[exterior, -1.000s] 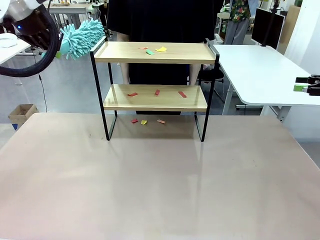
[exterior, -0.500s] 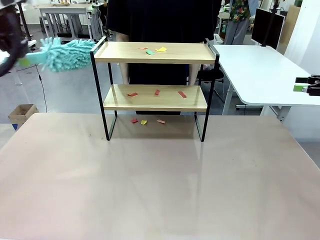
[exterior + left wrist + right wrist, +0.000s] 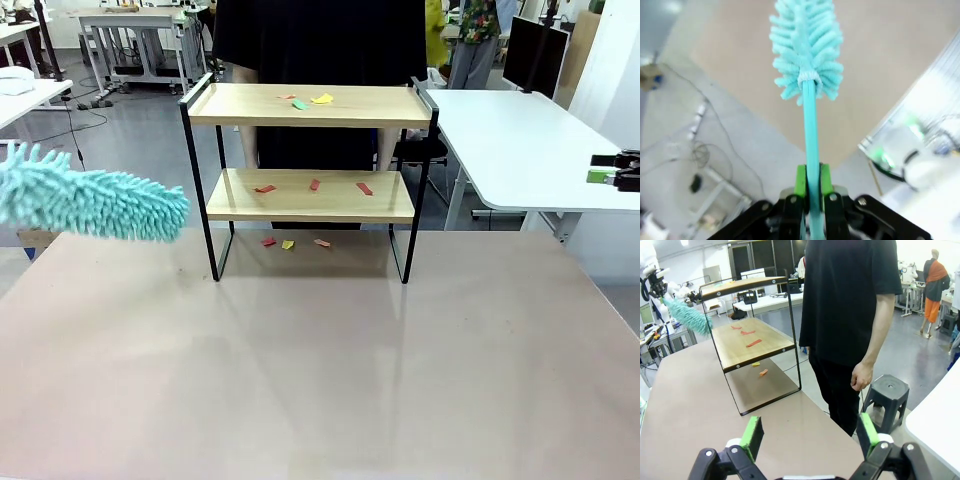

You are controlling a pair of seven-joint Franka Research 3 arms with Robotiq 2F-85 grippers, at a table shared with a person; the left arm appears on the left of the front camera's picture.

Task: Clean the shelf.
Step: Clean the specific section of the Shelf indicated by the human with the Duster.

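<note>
Clamping the handle of the teal duster, the left claw holds its fluffy head just left of the shelf, which stands on the worktop's far side; the right claw gapes wide. Coloured scraps litter both boards.

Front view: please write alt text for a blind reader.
A teal duster hangs at the left, beside a two-tier wooden shelf on a table. Coloured paper scraps lie on both boards and beneath it; a person stands behind.
</note>
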